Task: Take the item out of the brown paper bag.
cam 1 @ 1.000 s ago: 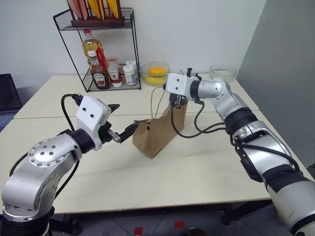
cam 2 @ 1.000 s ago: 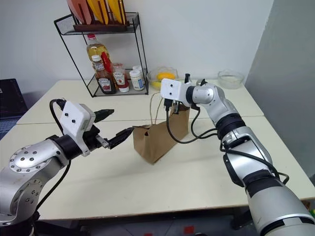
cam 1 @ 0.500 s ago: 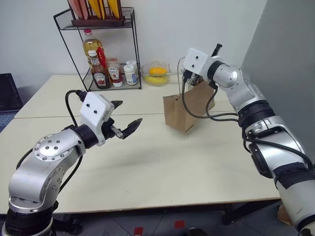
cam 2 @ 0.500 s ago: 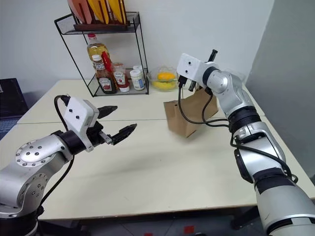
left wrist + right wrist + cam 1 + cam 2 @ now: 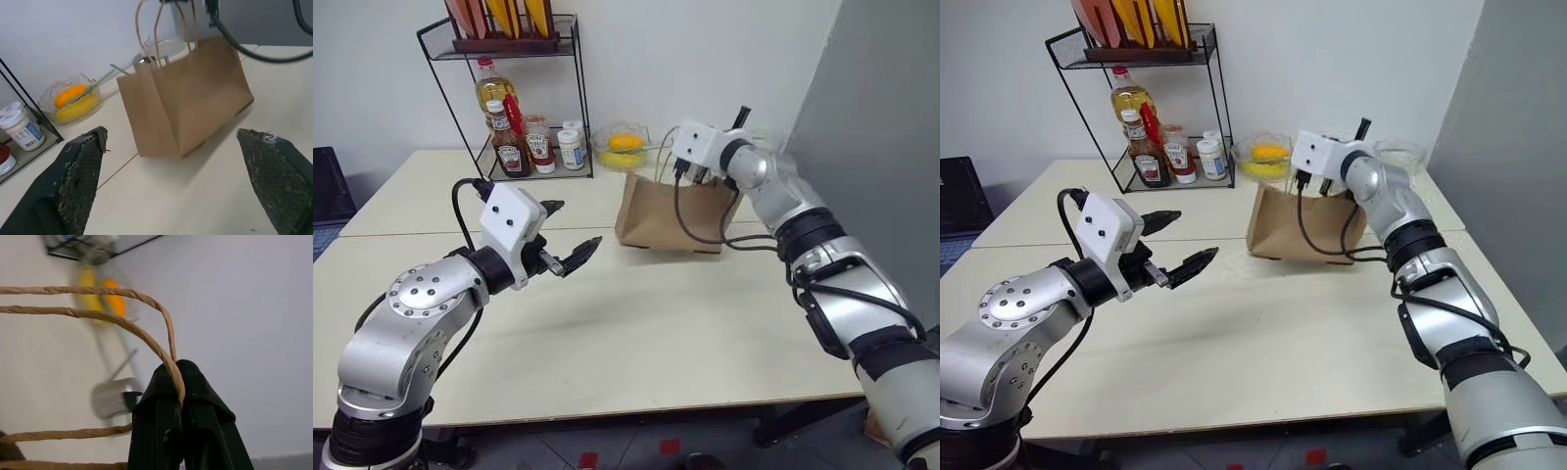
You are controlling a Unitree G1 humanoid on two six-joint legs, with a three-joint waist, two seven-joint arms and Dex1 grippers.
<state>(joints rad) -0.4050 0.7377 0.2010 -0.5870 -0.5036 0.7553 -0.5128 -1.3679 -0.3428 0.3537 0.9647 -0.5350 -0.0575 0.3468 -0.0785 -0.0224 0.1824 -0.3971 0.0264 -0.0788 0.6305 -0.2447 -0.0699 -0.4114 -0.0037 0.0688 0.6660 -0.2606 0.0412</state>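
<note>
**Holding the bag by its cords, item not out yet**

Head views: the right gripper (image 5: 1324,184) is clamped on the looped cord handles (image 5: 664,147) of the brown paper bag (image 5: 668,213), which hangs just below it, tilted, its base at or barely off the table (image 5: 656,323); contact can't be told. The left gripper (image 5: 570,235) stands wide and empty, well apart from the bag, pointing toward it. A wire rack (image 5: 509,93) with bottles and a glass bowl (image 5: 625,147) of yellow fruit sit behind the bag.

Left wrist view: the two spread fingers (image 5: 78,176) frame the bag straight ahead, nothing between them. Its mouth faces away from this gripper, so the inside is hidden. No blue and orange-yellow item shows anywhere; likely inside the bag, can't confirm.

Right wrist view: fingertips (image 5: 176,377) pinched shut, one cord running between them, others looping beside.

Progress judgement: early stage. Bag secured by one arm; the reach in, the grasp and the removal of the item are all left.
</note>
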